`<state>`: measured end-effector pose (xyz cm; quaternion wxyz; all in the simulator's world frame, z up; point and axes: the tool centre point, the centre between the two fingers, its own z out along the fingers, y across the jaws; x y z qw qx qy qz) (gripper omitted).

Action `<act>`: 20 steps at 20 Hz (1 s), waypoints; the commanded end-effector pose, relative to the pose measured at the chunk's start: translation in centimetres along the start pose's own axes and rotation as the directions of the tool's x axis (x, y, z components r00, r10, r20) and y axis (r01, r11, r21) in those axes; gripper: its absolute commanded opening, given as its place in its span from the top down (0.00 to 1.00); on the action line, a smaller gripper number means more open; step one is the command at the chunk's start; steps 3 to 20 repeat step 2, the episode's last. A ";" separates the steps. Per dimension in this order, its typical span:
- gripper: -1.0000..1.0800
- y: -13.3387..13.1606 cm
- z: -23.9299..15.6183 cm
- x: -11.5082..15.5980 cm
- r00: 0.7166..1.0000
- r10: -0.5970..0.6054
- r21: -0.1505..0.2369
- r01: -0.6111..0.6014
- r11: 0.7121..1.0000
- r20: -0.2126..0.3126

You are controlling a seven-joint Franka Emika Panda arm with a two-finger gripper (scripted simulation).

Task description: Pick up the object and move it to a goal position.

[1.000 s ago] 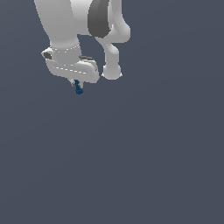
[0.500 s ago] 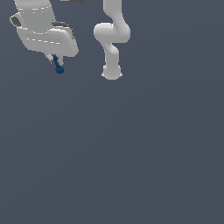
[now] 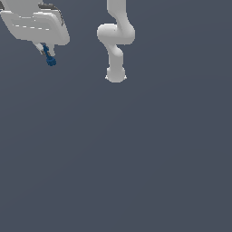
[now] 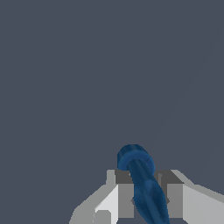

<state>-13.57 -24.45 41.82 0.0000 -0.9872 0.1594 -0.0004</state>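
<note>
claw [image 3: 45, 50] pinching object [image 3: 49, 56]; claw body cut off at exterior edge.

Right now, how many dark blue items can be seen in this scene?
1. The dark blue object hangs pinched in the gripper near the exterior view's upper left; the wrist view shows it between the fingers. No others are visible.

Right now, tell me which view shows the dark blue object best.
The wrist view: the dark blue object fills the foreground, its stem clamped between the gripper fingers, knobbly end sticking out. The exterior view shows it only as a tiny blue speck under the gripper.
</note>
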 end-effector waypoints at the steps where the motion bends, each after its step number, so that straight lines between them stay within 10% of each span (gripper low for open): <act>1: 1.00 0.1 -0.2 0.1 1.000 -0.001 0.000 0.001 1.000 0.001; 20: 1.00 0.1 -0.2 0.1 1.000 -0.001 0.000 0.001 1.000 0.001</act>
